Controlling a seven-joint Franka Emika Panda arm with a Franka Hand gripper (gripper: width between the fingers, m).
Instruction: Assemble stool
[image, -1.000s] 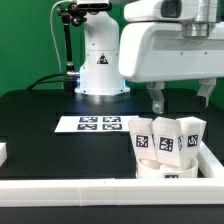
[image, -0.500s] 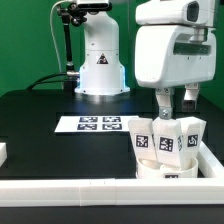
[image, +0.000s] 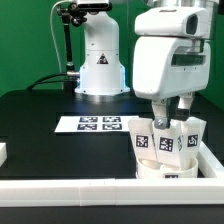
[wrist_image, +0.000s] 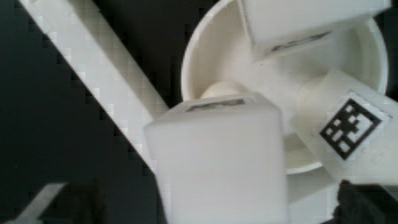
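Black surface (image: 40, 120) carries the marker board (image: 90, 124) at centre, while the stool (image: 165, 150) sits in the corner formed by the white border rails (image: 60, 190), probably so it cannot slide. Jaws (image: 171, 113) spread wide hang just above the upright legs (image: 165, 140), seemingly lined up to straddle one; nothing is gripped.

Gripper (image: 171, 113) wide open, pointing straight down, fingers (image: 160, 110) apart.

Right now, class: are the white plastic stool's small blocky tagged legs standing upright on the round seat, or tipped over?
Upright. In the exterior view the three tagged legs stand side by side on the low round seat, tags facing the camera.
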